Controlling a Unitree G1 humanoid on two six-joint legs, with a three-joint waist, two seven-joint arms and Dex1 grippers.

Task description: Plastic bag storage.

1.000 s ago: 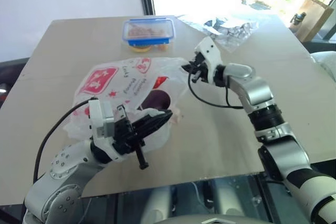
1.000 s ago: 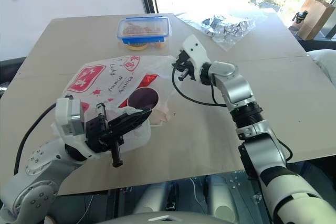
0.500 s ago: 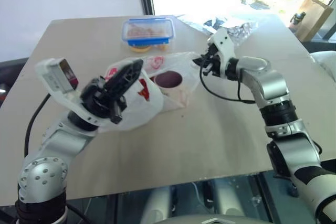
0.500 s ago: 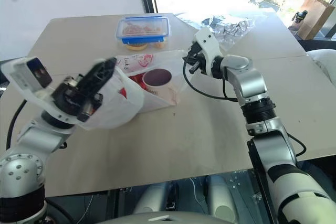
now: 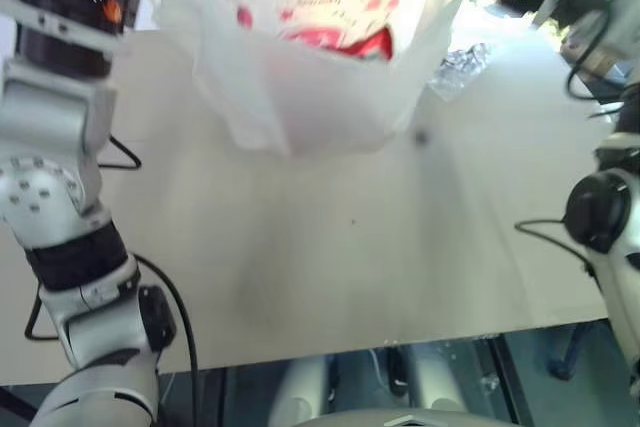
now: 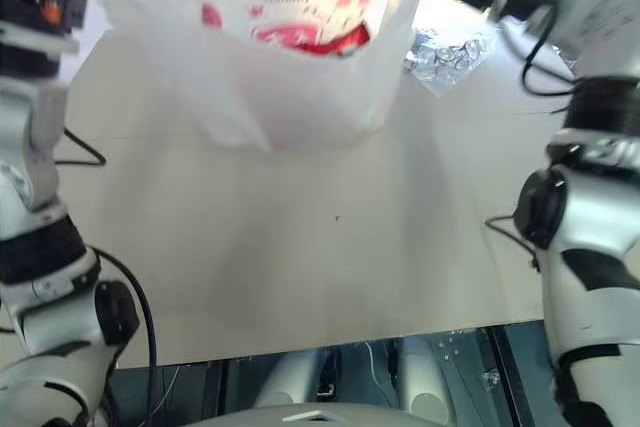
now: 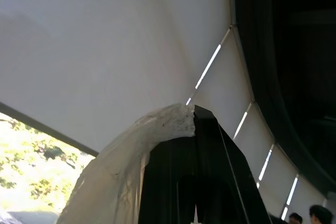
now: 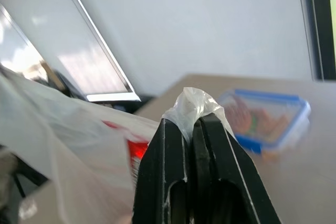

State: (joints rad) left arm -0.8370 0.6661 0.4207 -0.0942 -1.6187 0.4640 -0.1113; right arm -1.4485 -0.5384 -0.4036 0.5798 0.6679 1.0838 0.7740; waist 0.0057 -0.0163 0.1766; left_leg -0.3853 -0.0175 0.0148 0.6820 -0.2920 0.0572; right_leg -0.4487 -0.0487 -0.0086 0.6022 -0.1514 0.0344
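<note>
Fingers [image 8: 181,129] of the right gripper pinch a bunched edge of the thin translucent white plastic bag with red print [image 5: 310,57]; the left fingers [image 7: 210,140] pinch another. It hangs stretched between them above the pale tabletop [image 5: 330,247]. Such small pinches could slip, dropping one side.

The plastic bag [image 5: 310,57] is blurred, its top cut off by the frame's edge.

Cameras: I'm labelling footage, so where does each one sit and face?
Head eyes: look down at the table, both arms at the edges, plastic bag hanging between.
Left wrist: looks up along the left pincer, shut on bag plastic.
Right wrist: along the right pincer, shut on bag plastic.
All share the bag.
</note>
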